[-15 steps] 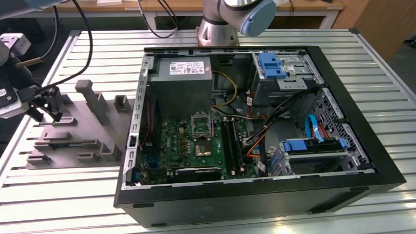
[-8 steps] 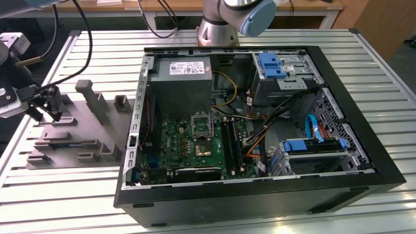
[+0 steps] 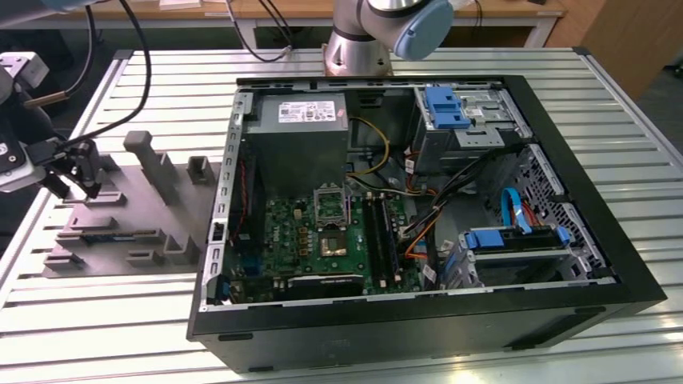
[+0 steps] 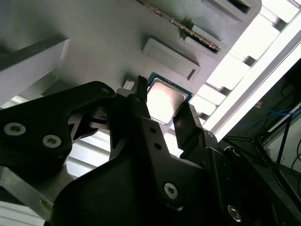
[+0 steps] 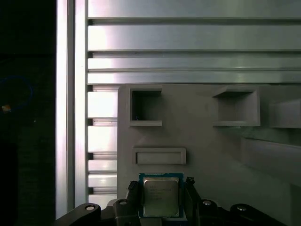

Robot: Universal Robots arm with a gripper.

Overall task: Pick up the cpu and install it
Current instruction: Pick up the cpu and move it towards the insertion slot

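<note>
1. Grey moulded tray [image 3: 112,232] lies on the slatted alu bench [image 3: 107,320], to the exterior view's left of the open PC case [image 3: 427,332].
2. Gripper [image 3: 85,180] sits low over the tray's left part.
3. In first wrist view, gripper pinches cpu [image 5: 161,197] by two opp. edges, silvery top showing, just above tray.
</note>
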